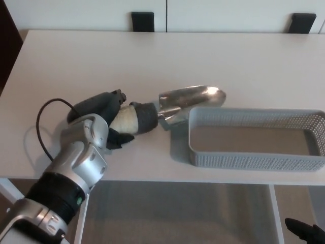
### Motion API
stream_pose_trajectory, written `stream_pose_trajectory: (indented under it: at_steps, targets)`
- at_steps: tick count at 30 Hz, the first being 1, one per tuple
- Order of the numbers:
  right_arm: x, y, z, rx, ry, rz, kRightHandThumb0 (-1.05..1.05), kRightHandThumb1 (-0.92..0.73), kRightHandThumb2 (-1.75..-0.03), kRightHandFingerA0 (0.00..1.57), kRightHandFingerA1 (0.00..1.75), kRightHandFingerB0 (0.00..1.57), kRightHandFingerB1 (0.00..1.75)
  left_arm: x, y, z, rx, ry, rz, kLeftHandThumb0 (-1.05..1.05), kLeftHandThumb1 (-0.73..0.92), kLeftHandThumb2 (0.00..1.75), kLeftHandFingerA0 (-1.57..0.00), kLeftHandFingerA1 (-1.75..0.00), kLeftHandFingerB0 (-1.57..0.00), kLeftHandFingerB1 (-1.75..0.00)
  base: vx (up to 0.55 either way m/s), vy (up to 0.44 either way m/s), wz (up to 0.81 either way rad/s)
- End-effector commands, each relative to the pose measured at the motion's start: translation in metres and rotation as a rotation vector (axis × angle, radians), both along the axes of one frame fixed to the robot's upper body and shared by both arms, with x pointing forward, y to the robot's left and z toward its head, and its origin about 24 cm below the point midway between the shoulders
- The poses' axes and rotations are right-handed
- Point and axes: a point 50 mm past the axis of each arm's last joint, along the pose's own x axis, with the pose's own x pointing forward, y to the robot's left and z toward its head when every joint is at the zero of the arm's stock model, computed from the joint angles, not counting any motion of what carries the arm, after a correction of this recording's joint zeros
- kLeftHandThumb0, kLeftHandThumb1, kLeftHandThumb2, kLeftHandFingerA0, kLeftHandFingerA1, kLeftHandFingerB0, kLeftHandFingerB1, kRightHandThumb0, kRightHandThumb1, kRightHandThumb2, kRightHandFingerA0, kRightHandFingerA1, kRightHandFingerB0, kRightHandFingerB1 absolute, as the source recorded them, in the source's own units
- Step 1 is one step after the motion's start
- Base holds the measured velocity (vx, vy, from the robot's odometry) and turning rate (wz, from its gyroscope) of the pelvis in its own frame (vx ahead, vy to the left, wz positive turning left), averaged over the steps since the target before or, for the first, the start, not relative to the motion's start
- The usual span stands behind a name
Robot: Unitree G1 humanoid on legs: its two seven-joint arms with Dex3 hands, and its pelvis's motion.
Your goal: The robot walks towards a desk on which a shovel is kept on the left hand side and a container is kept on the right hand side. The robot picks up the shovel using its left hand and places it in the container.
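The shovel (167, 109), a small hand trowel with a shiny metal scoop and a pale handle ending in a dark collar, is gripped while lying on the white desk (152, 56), near its front-middle. Its blade points toward the robot's right, and the tip of the scoop reaches just behind the far-left corner of the container (254, 137), though whether metal touches the rim cannot be told. The left hand (109, 119) is wrapped around the handle, black fingers closed on the pale grip, with the silver forearm rising from the lower left corner and a thin black cable looping off the wrist over the desk. The container is a grey perforated plastic basket, long and shallow, sitting on the right part of the desk with its far end cut by the picture's edge. Only a dark tip of the right hand (304, 231) shows at the lower right corner, below the desk edge, and its state cannot be told. Two black handles on white cabinet fronts show beyond the desk's far edge.
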Motion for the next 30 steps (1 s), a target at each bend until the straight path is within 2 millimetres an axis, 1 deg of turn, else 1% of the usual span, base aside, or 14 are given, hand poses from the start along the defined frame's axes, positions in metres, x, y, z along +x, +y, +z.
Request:
stream_pose_trajectory:
  at_steps: [1,6,8,10,12,13,18,19,20,21,23,24,28,30]
  targets:
    - [0.003,-0.004,0.002,-0.011,0.000,0.013,-0.62,-0.61,-0.84,0.27,0.50,0.17,0.44,-0.016,0.003,-0.025,-0.174,0.203,-0.150,-0.23,0.76,0.62,-0.96,-1.08,-0.84,-0.76,0.00,0.000,0.00]
    - [0.004,-0.003,0.004,-0.012,-0.003,0.013,-0.62,-0.62,-0.84,0.27,0.51,0.15,0.44,-0.016,0.005,-0.026,-0.232,0.211,-0.171,-0.17,0.73,0.69,-0.83,-1.22,-0.61,-1.25,0.00,0.000,0.00]
    - [0.005,-0.003,0.003,-0.009,-0.006,0.013,-0.61,-0.62,-0.84,0.27,0.51,0.15,0.44,-0.016,0.007,-0.025,-0.254,0.209,-0.156,-0.20,0.74,0.66,-0.84,-1.35,-0.56,-1.28,0.00,0.000,0.00]
    - [0.005,-0.004,0.003,0.005,-0.005,0.005,-0.61,-0.61,-0.84,0.27,0.52,0.16,0.45,-0.014,0.008,-0.025,-0.246,0.205,-0.163,-0.21,0.78,0.66,-0.87,-1.32,-0.60,-0.92,0.00,0.000,0.00]
    - [0.006,-0.004,0.004,-0.002,-0.005,0.006,-0.57,-0.75,-0.61,0.34,0.45,0.20,0.35,-0.014,0.010,-0.024,-0.277,0.204,-0.158,-0.18,0.78,0.68,-0.80,-1.58,-0.51,-1.24,0.00,0.000,0.00]
    - [0.007,-0.004,0.004,0.000,-0.003,0.003,-0.61,-0.61,-0.84,0.28,0.51,0.17,0.44,-0.014,0.012,-0.024,-0.296,0.202,-0.157,-0.15,0.79,0.69,-0.84,-1.64,-0.52,-1.30,0.00,0.000,0.00]
    - [0.007,-0.005,0.005,-0.009,-0.010,0.011,-0.57,-0.75,-0.61,0.35,0.43,0.21,0.34,-0.012,0.015,-0.022,-0.345,0.175,-0.091,-0.26,0.80,0.64,-0.97,-1.46,-0.53,-1.44,0.00,0.000,0.00]
    - [0.007,-0.005,0.004,-0.004,-0.011,0.010,-0.57,-0.74,-0.61,0.34,0.44,0.21,0.34,-0.012,0.015,-0.021,-0.360,0.152,-0.076,-0.36,0.63,0.96,-1.10,-1.21,-0.67,-1.09,0.00,0.000,0.00]
    - [0.007,-0.005,0.004,-0.002,-0.011,0.009,-0.57,-0.74,-0.61,0.34,0.44,0.21,0.34,-0.012,0.015,-0.020,-0.366,0.143,-0.071,-0.36,0.63,0.96,-1.10,-1.21,-0.67,-1.09,0.00,0.000,0.00]
    - [0.007,-0.005,0.004,-0.008,-0.012,0.014,-0.58,-0.74,-0.61,0.34,0.44,0.21,0.34,-0.011,0.016,-0.019,-0.385,0.127,-0.060,-0.30,0.79,0.64,-1.05,-1.34,-0.56,-1.31,0.00,0.000,0.00]
    - [0.007,-0.005,0.004,-0.007,-0.011,0.013,-0.57,-0.74,-0.61,0.34,0.44,0.20,0.34,-0.011,0.019,-0.018,-0.515,0.086,-0.006,-0.27,0.77,0.62,-0.90,-1.58,-0.61,-1.27,0.00,0.000,0.00]
    - [0.007,-0.005,0.004,-0.004,-0.010,0.011,-0.61,-0.61,-0.84,0.28,0.51,0.17,0.44,-0.011,0.021,-0.018,-0.595,0.051,0.039,-0.23,0.78,0.63,-0.87,-1.57,-0.63,-1.24,0.00,0.000,0.00]
    - [0.007,-0.005,0.003,-0.003,-0.007,0.011,-0.58,-0.75,-0.61,0.34,0.44,0.20,0.34,-0.009,0.025,-0.010,-0.708,-0.029,0.119,-0.23,0.81,0.70,-0.78,-1.55,-0.72,-1.17,0.00,0.000,0.00]
    - [0.007,-0.004,0.004,-0.002,-0.013,0.016,-0.62,-0.61,-0.85,0.28,0.52,0.16,0.45,-0.006,0.028,-0.002,-0.769,-0.068,0.171,-0.27,0.79,0.65,-0.68,-1.62,-0.65,-1.18,0.00,0.000,0.00]
